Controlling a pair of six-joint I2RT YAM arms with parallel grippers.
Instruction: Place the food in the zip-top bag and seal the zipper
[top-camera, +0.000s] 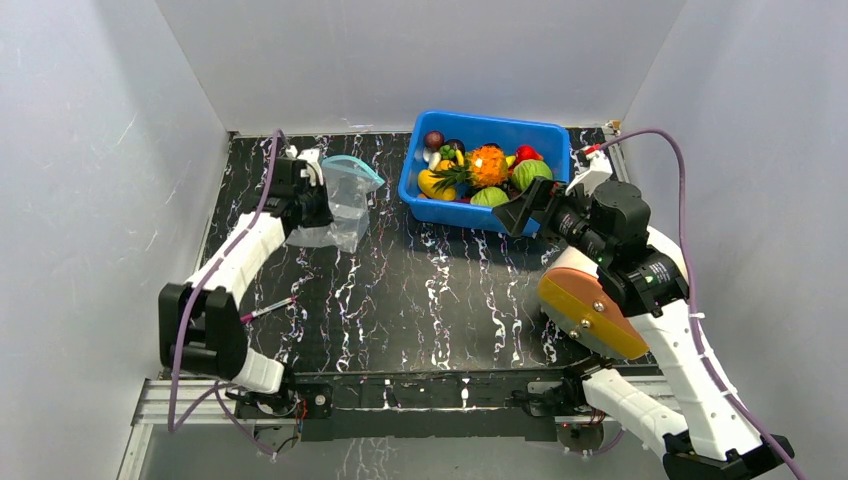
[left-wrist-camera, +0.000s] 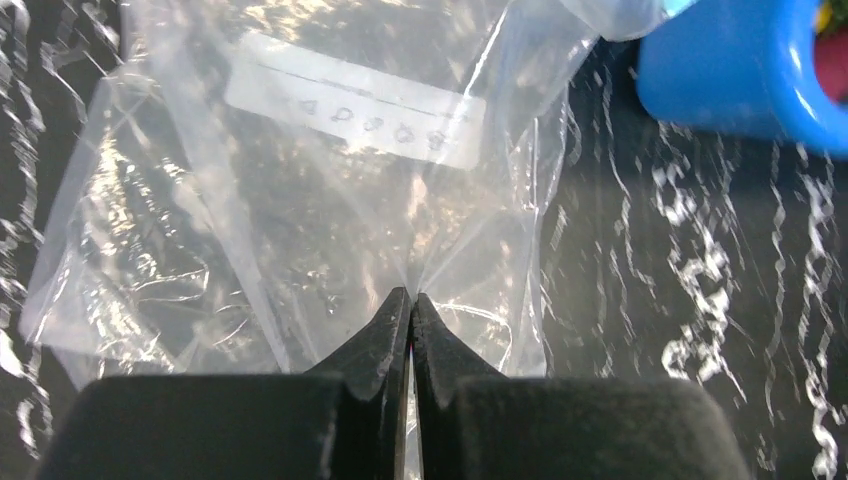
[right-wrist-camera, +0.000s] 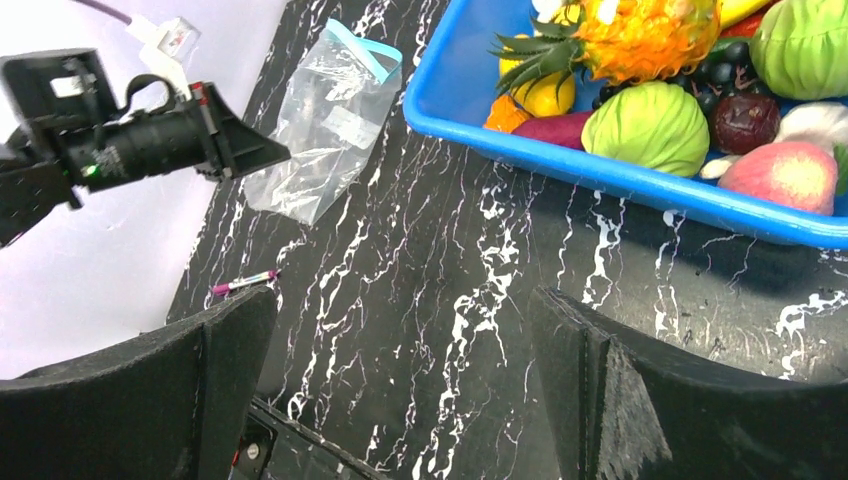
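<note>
The clear zip-top bag stands at the table's back left, its teal zipper at the top with the mouth open. My left gripper is shut on the bag's near side, pinching the plastic film between its fingertips. The food lies in the blue bin: a pineapple, green cabbages, a banana and other pieces. My right gripper hangs open over the table just in front of the bin, nothing between its fingers. The bag holds no food.
A small pink pen lies on the black marbled table near the left arm. The blue bin's rim is close ahead of the right gripper. White walls enclose the table on three sides.
</note>
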